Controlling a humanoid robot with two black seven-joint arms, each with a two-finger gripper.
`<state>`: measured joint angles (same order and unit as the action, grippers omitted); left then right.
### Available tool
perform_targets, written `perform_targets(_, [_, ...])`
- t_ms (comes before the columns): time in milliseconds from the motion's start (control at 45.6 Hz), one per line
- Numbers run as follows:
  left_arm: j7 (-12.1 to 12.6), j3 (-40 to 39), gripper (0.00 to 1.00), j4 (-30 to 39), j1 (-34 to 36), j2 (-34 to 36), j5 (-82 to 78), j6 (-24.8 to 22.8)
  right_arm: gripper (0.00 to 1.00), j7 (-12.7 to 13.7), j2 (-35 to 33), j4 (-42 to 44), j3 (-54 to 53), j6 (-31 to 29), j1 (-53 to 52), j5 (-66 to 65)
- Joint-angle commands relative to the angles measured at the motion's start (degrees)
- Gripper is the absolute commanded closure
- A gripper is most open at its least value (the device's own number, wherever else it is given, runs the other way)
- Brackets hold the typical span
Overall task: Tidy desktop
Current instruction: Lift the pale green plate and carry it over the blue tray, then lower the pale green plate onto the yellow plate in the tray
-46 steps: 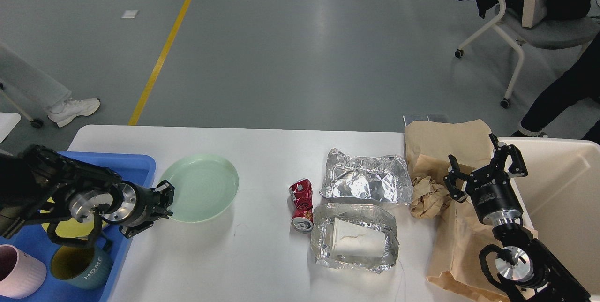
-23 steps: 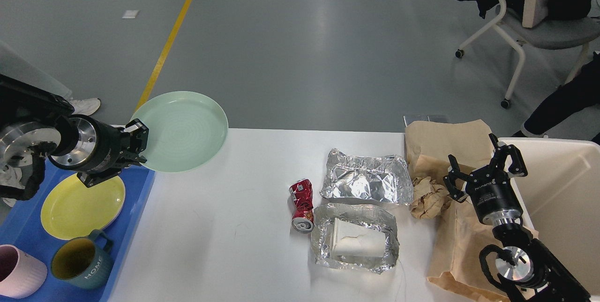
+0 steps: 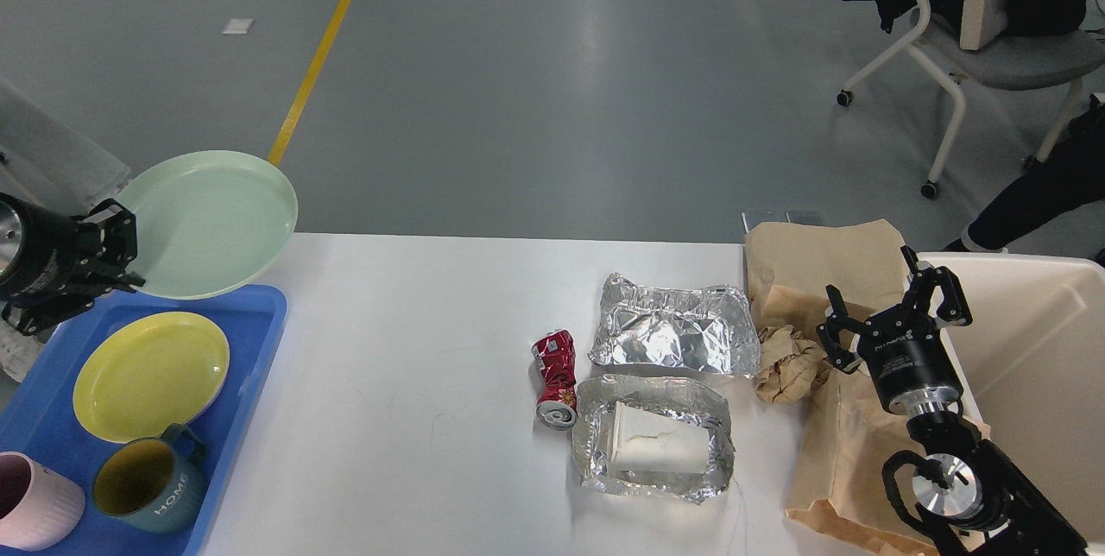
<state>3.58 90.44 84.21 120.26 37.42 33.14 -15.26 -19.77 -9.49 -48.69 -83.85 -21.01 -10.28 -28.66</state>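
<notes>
My left end effector [image 3: 121, 249] grips a green plate [image 3: 207, 224] above the blue tray [image 3: 259, 340], which holds a yellow plate [image 3: 151, 375] and two mugs [image 3: 142, 487]. My right end effector [image 3: 889, 314] gapes wide over the white bench [image 3: 414, 383].

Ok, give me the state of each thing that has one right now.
Green plate: lifted, gripped by left gripper.
Right gripper: fingers open, empty.
Yellow plate: flat in blue tray.
Red can: crushed, lying on desktop.
Teal mug: upright.
Brown paper ball: crumpled.
</notes>
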Motion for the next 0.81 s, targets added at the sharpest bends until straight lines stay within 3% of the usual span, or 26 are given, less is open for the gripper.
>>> perform_targets(0, [0.99, -1.67, 1.0, -8.7, -6.25, 6.07, -5.54, -4.43, 0.0, 0.0, 0.0, 0.0, 0.0, 0.0, 0.0, 0.0])
perform_targets(88, [1.86, -6.31, 1.0, -16.59, -14.66, 9.5, -8.09, -5.48, 0.0, 0.0, 0.0, 0.0, 0.0, 0.0, 0.0, 0.0])
perform_targets(329, [5.64, -24.06, 1.0, -34.18, -38.23, 10.83, -13.36, -5.66, 0.0, 0.0, 0.0, 0.0, 0.0, 0.0, 0.0, 0.0])
perform_targets(504, [7.23, -39.36, 1.0, -43.16, -53.44, 9.78, -19.25, -5.31, 0.0, 0.0, 0.0, 0.0, 0.0, 0.0, 0.0, 0.0])
perform_targets(614, [8.02, -44.73, 1.0, -45.62, -58.9, 8.46, -22.07, -4.78, 0.0, 0.0, 0.0, 0.0, 0.0, 0.0, 0.0, 0.0])
perform_targets(789, [8.02, -45.62, 1.0, -47.65, -61.19, 6.17, -22.42, -4.7, 0.0, 0.0, 0.0, 0.0, 0.0, 0.0, 0.0, 0.0])
